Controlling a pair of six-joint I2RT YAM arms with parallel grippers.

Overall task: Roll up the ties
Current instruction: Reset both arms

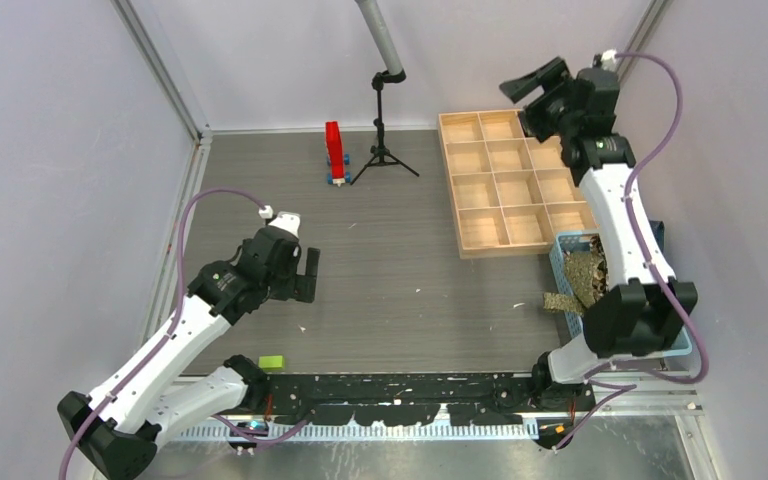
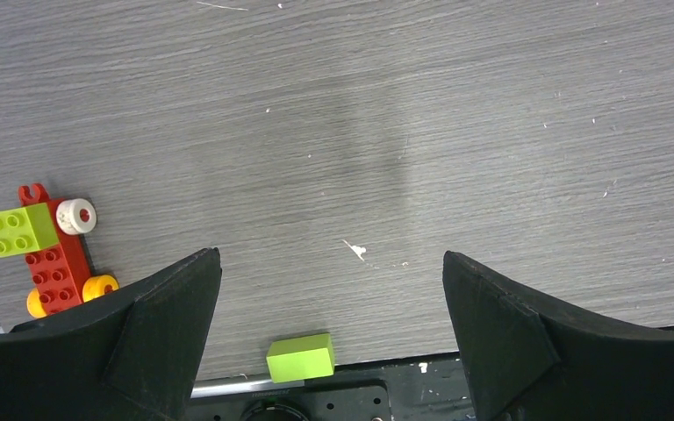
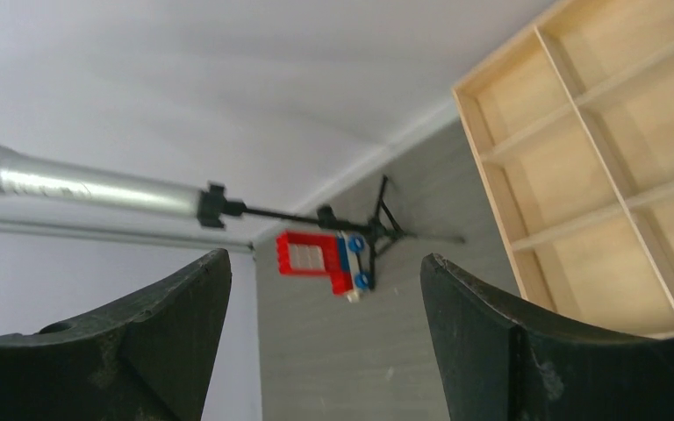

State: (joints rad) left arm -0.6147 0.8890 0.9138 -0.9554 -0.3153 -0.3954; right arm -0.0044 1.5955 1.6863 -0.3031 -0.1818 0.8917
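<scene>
The ties point(image 1: 584, 276) are olive, busily patterned fabric bunched in the light blue basket point(image 1: 558, 254) at the right edge, and one end point(image 1: 558, 300) hangs over its near-left rim. My right gripper point(image 1: 532, 90) is raised high over the far right corner, well away from them. In the right wrist view this gripper point(image 3: 325, 258) is open and holds nothing. My left gripper point(image 1: 307, 272) hovers over bare table on the left side. Its jaws point(image 2: 332, 263) are wide open and empty. Neither wrist view shows the ties.
A wooden compartment tray point(image 1: 505, 180) lies at the back right, also in the right wrist view point(image 3: 597, 149). A red brick tower point(image 1: 334, 153) and a small black tripod point(image 1: 384, 150) stand at the back. A green block point(image 2: 299, 357) and toy bricks point(image 2: 44, 254) sit near the front left edge.
</scene>
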